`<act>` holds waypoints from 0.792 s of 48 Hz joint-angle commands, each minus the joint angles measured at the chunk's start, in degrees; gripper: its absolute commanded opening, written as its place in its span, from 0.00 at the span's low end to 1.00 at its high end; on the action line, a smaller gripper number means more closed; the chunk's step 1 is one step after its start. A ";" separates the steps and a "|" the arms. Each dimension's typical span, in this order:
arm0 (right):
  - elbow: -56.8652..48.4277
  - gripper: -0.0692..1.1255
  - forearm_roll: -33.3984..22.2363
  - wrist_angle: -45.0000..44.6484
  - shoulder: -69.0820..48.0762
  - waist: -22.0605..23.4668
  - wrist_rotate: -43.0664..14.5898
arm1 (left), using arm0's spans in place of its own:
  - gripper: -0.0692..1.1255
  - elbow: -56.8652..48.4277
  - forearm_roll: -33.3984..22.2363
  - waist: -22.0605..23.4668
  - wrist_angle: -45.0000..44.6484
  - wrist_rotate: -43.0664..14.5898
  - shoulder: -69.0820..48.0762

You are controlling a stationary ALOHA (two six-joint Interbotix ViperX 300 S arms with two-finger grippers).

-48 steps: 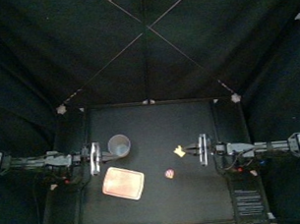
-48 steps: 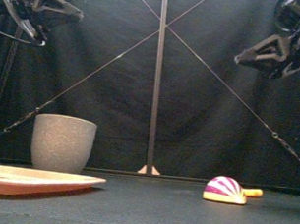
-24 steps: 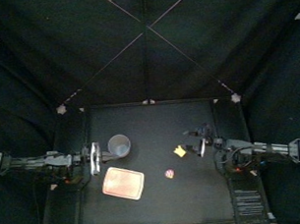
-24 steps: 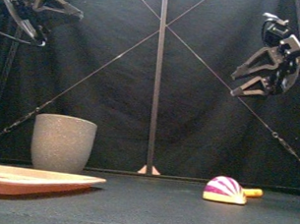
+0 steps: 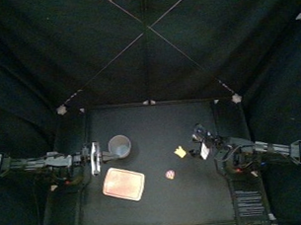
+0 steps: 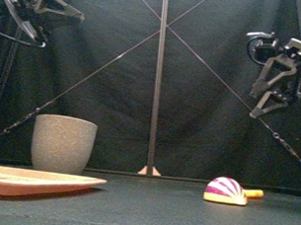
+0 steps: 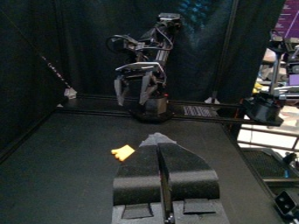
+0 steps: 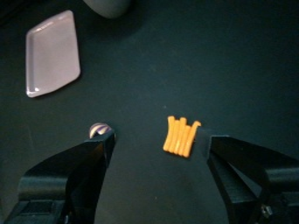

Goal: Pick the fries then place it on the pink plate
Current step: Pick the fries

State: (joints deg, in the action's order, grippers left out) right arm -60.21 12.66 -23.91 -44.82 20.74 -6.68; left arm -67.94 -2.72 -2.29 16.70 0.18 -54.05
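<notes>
The yellow fries [image 5: 182,152] [image 8: 181,136] lie flat on the black table, right of centre. My right gripper [image 5: 202,140] [image 6: 268,85] [image 8: 160,150] hangs well above them, tilted down, open with nothing between its jaws. The pink plate [image 5: 125,183] [image 6: 29,181] [image 8: 52,52] lies at the front left. At the table's left side rests my left gripper [image 5: 91,161] [image 7: 163,166], shut and empty. The left wrist view also shows the fries [image 7: 122,153] ahead of it on the table. In the front view, the fries [image 6: 252,194] peek out from behind a round toy.
A small round pink and yellow toy [image 5: 171,172] [image 6: 223,190] [image 8: 100,131] sits between the fries and the plate. The tall grey speckled cup [image 5: 119,144] [image 6: 64,143] stands behind the plate, at the back left.
My right gripper has drawn back slightly to the right and tipped downward over the fries. The left arm, fries, plate and toy have not moved.
</notes>
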 commanded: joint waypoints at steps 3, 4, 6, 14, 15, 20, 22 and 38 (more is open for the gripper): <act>1.05 0.93 -1.76 -3.60 2.29 3.34 -2.64 | 0.09 0.97 -0.18 -0.18 0.26 0.00 0.26; 0.97 0.93 -2.11 -3.78 2.64 3.69 -3.25 | 0.09 0.88 -0.18 -0.18 0.26 0.00 0.26; 0.70 0.93 -3.08 -4.22 3.52 4.39 -4.57 | 0.09 0.88 -0.18 -0.26 0.26 0.00 0.26; 1.05 0.93 -10.02 -5.80 8.00 5.36 -10.99 | 0.09 0.79 -0.18 -0.62 0.26 -0.09 0.26; 1.23 0.93 -10.81 -5.71 8.53 5.19 -11.78 | 0.09 0.79 -0.18 -0.70 0.26 -0.09 0.18; 2.37 0.93 -14.15 -5.45 11.25 2.99 -16.00 | 0.09 0.70 -0.18 -1.05 0.35 0.00 0.26; 3.08 0.93 -15.64 -5.36 12.66 1.23 -17.84 | 0.09 0.70 -0.18 -1.14 0.26 0.00 0.26; 7.12 0.93 -22.68 -4.22 24.43 -5.54 -27.60 | 0.09 0.18 -0.18 -1.85 0.35 0.00 0.26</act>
State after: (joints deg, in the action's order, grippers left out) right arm -55.28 -8.88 -28.83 -22.50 16.08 -33.57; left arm -68.38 -2.81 -3.78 16.70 0.18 -54.05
